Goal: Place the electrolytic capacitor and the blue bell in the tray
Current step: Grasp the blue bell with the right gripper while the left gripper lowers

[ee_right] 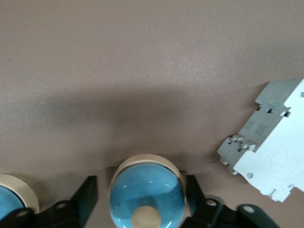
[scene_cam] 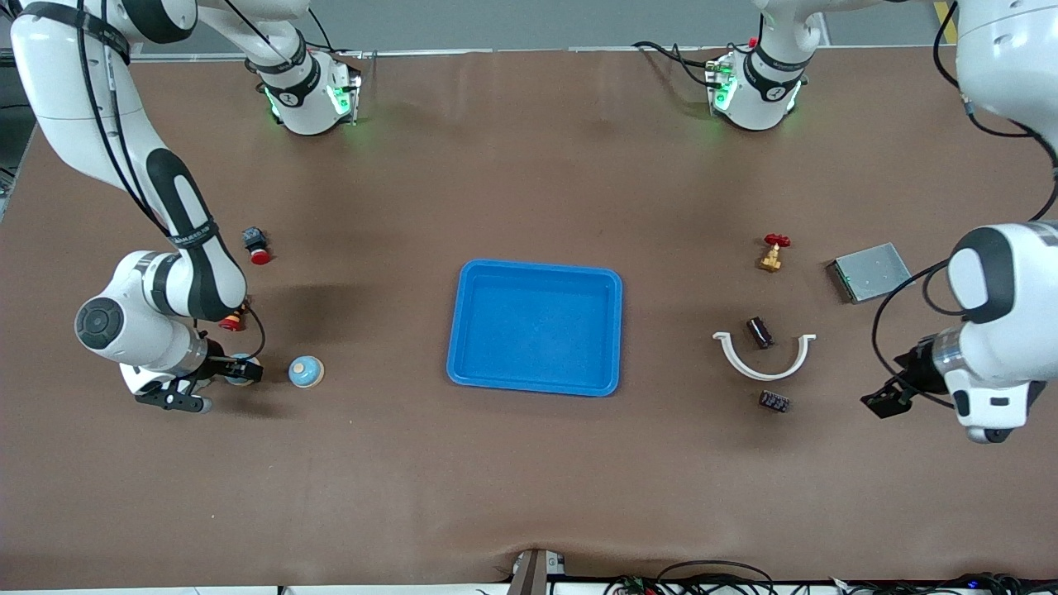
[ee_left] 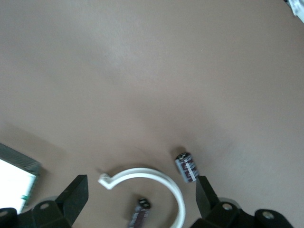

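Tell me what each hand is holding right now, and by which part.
Right hand: its fingers flank the blue bell at its rim on the table; a firm hold cannot be told. Left hand: open, holding nothing.

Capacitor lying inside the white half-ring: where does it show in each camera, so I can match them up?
Front view: the capacitor lies inside the curve of the white half-ring, toward the left arm's end of the table.
Left wrist view: low in the picture, under the half-ring's arch.
Right wrist view: not in it.
Shared landmark: the white half-ring.

Right gripper (scene_cam: 216,382) low, jaws narrowed; left gripper (scene_cam: 886,398) moves, jaws wide
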